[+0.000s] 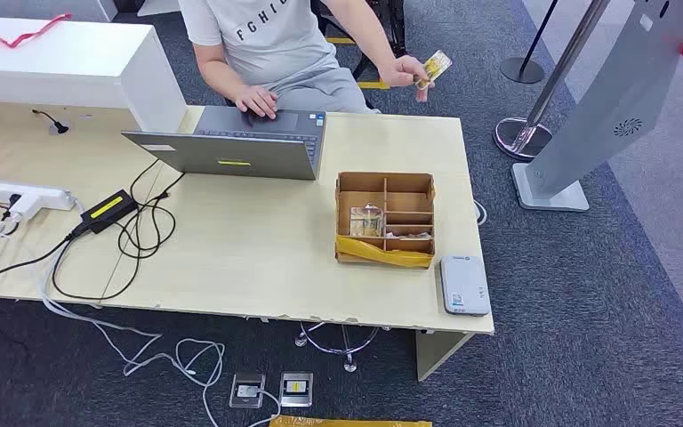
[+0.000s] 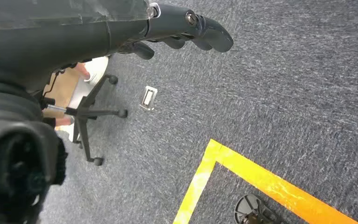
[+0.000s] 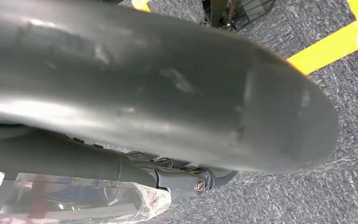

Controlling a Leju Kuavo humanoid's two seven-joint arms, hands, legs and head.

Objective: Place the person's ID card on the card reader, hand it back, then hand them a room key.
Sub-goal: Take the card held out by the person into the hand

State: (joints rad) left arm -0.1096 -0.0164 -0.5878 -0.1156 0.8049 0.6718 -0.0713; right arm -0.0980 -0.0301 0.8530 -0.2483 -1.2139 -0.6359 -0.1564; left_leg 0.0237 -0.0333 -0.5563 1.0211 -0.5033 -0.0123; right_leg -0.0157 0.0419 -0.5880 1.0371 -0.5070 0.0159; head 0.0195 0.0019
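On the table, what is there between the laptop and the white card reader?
In the head view, the cardboard box with compartments stands between the laptop and the card reader, on the table. The rest of that stretch is bare tabletop.

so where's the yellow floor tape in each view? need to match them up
Head view: a short strip of yellow floor tape beyond the table, beside the seated person.
Left wrist view: a tape corner, one arm running to the lower right.
Right wrist view: a strip at the upper right.
Shared landmark: the grey carpet.
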